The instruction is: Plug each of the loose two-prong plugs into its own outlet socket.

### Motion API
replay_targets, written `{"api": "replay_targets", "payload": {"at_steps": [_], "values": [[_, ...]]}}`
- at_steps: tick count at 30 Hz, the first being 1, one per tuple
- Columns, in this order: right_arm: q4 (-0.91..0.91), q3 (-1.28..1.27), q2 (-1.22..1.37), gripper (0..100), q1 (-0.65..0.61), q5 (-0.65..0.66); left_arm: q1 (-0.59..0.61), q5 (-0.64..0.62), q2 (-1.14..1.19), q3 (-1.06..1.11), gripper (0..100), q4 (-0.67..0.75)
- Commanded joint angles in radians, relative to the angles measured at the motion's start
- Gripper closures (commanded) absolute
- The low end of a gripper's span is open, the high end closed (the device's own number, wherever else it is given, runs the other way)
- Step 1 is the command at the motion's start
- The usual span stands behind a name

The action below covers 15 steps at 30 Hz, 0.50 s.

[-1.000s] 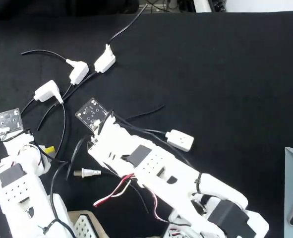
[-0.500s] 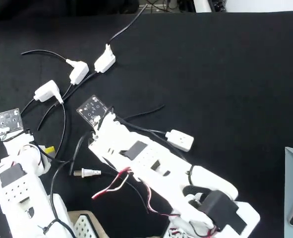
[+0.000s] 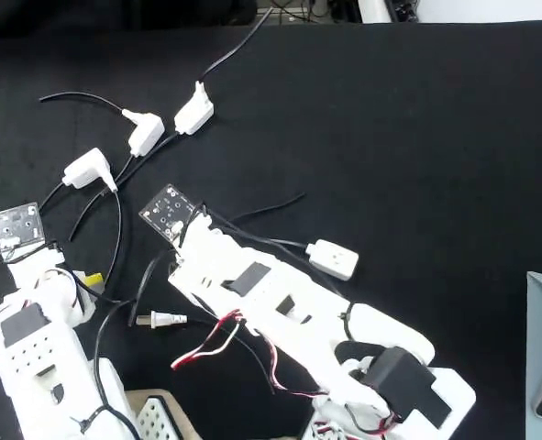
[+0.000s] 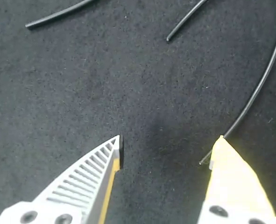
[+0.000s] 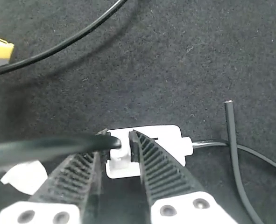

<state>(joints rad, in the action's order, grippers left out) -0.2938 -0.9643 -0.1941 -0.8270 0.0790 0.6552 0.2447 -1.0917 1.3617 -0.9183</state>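
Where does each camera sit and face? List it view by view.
High view: fixed above, looking down on the black table; left arm and right arm show.
Left wrist view: on the left arm, facing the table past its open left gripper.
Right wrist view: on the right arm, facing down past the right gripper, shut over a white plug.
Shared: the high and left wrist views both show one curving black cable.

open: right tabletop (image 3: 436,137) | cluttered: left, loose cables (image 3: 119,225), plugs (image 3: 145,133)
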Motion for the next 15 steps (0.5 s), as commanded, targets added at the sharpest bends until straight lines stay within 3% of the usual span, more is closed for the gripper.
{"api": "replay_targets", "payload": {"at_steps": [1, 8, 15], "values": [[0.008, -0.005, -0.001, 98.5, 0.011, 0.017, 0.007, -0.008, -0.015, -0.005, 70, 0.015], [0.006, 0.028, 0.101, 98.6, 0.017, 0.055, 0.007, -0.008, -0.015, -0.004, 69, 0.015], [0.006, 0.03, 0.03, 98.0, 0.017, 0.054, 0.007, -0.011, -0.015, -0.012, 69, 0.012]]}}
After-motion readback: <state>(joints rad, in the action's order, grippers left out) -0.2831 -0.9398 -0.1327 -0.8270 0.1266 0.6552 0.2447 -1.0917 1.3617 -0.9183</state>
